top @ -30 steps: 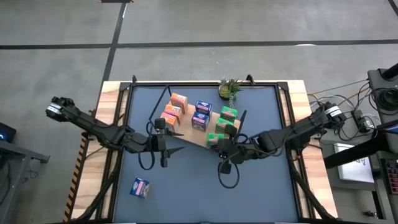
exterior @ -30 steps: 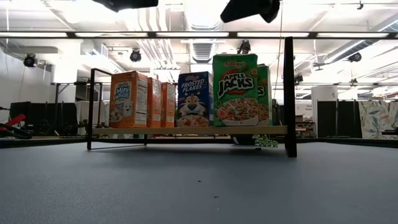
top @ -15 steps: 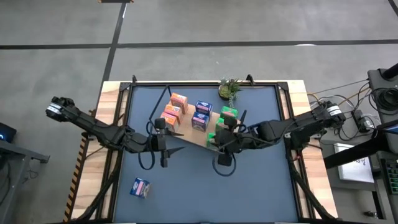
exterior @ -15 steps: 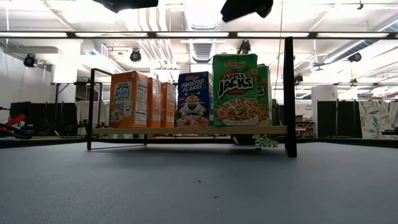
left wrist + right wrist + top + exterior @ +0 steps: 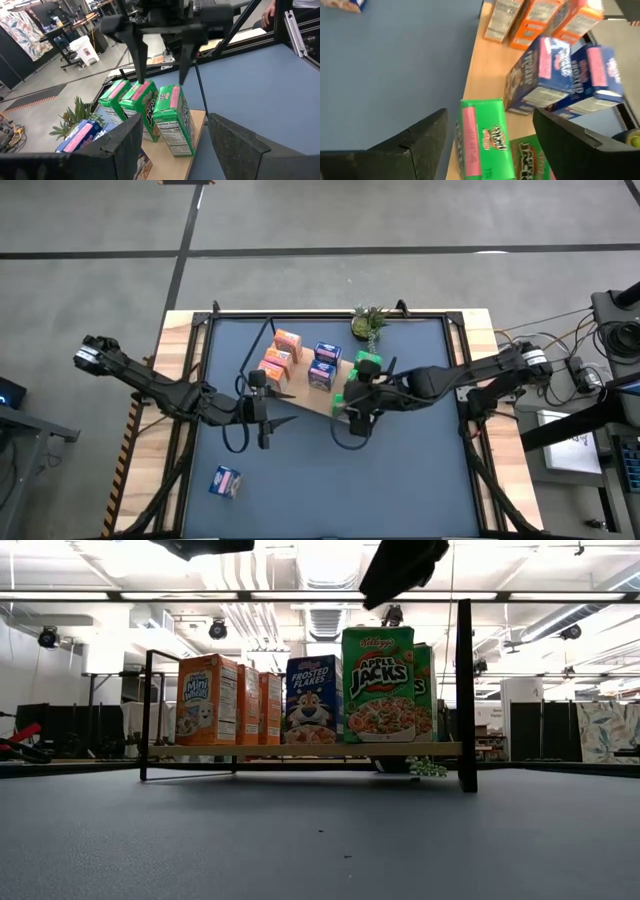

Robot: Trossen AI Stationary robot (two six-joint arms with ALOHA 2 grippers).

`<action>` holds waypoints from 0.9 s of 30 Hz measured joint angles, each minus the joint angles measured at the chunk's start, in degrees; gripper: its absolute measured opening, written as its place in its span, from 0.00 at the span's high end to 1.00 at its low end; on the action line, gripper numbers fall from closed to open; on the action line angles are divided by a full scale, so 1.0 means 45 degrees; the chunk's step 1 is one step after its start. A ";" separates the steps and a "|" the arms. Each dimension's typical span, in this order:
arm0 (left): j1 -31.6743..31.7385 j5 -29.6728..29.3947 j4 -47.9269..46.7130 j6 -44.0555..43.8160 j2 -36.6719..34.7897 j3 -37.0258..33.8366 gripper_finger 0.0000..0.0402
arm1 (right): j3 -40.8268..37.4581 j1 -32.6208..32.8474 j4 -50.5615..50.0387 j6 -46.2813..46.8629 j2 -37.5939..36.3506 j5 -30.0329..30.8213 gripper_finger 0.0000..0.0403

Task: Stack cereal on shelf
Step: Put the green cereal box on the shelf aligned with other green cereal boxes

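The shelf (image 5: 300, 402) is a light-wood board on black legs in mid-table. Cereal boxes stand upright on it: orange ones (image 5: 277, 360) at the left, blue ones (image 5: 323, 365) in the middle, green ones (image 5: 366, 364) at the right. One more blue box (image 5: 225, 482) lies on the table, near left. My right gripper (image 5: 161, 80) hangs open just above the green boxes (image 5: 480, 137), its fingers to either side of one box top; no touch shows. My left gripper (image 5: 262, 415) hovers open off the shelf's near-left side.
A small potted plant (image 5: 368, 322) stands at the far edge behind the shelf. Black frame posts (image 5: 465, 690) rise at the shelf's ends. Blue tabletop (image 5: 400, 470) spreads in front of the shelf. A person's hand shows beyond the table (image 5: 272, 7).
My right gripper has gone toward the table's far edge, from over the blue tabletop in front of the shelf to above the green boxes. The boxes on the shelf have stayed where they were.
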 joint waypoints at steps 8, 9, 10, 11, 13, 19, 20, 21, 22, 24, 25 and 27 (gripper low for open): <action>0.0000 0.0010 -0.0123 0.0029 0.0000 0.0005 0.48 | -0.0019 -0.0078 -0.0229 -0.0029 0.1107 -0.0221 0.28; 0.0000 0.0010 -0.0120 0.0029 -0.0005 0.0005 0.48 | -0.0019 -0.0102 -0.0262 0.0059 0.1179 -0.0230 0.28; 0.0000 0.0010 -0.0127 0.0029 -0.0005 0.0005 0.48 | -0.0019 -0.0128 -0.0269 0.0144 0.1261 -0.0223 0.28; 0.0000 0.0014 -0.0138 0.0032 -0.0005 0.0005 0.48 | -0.0019 -0.0168 -0.0264 0.0149 0.1308 -0.0221 0.28; 0.0000 0.0010 -0.0140 0.0030 -0.0005 0.0005 0.48 | -0.0019 -0.0216 -0.0252 0.0146 0.1402 -0.0216 0.29; 0.0000 0.0014 -0.0198 0.0034 -0.0005 0.0000 0.48 | -0.0015 -0.0414 -0.0225 -0.0009 0.1412 -0.0221 0.32; 0.0002 0.0012 -0.0198 0.0034 -0.0005 0.0000 0.48 | -0.0015 -0.0419 -0.0232 -0.0014 0.1412 -0.0226 0.33; 0.0000 0.0014 -0.0198 0.0034 -0.0005 0.0000 0.48 | -0.0015 -0.0419 -0.0230 -0.0014 0.1412 -0.0231 0.34; 0.0000 0.0010 -0.0198 0.0034 -0.0005 0.0000 0.48 | -0.0015 -0.0419 -0.0230 -0.0014 0.1412 -0.0235 0.35; 0.0000 0.0014 -0.0198 0.0039 -0.0005 -0.0005 0.48 | -0.0015 -0.0419 -0.0242 -0.0009 0.1412 -0.0319 0.35; 0.0002 0.0013 -0.0198 0.0039 -0.0005 -0.0005 0.48 | -0.0015 -0.0419 -0.0248 0.0001 0.1412 -0.0336 0.35; 0.0001 0.0013 -0.0198 0.0039 -0.0005 -0.0008 0.48 | -0.0015 -0.0419 -0.0249 0.0011 0.1412 -0.0357 0.35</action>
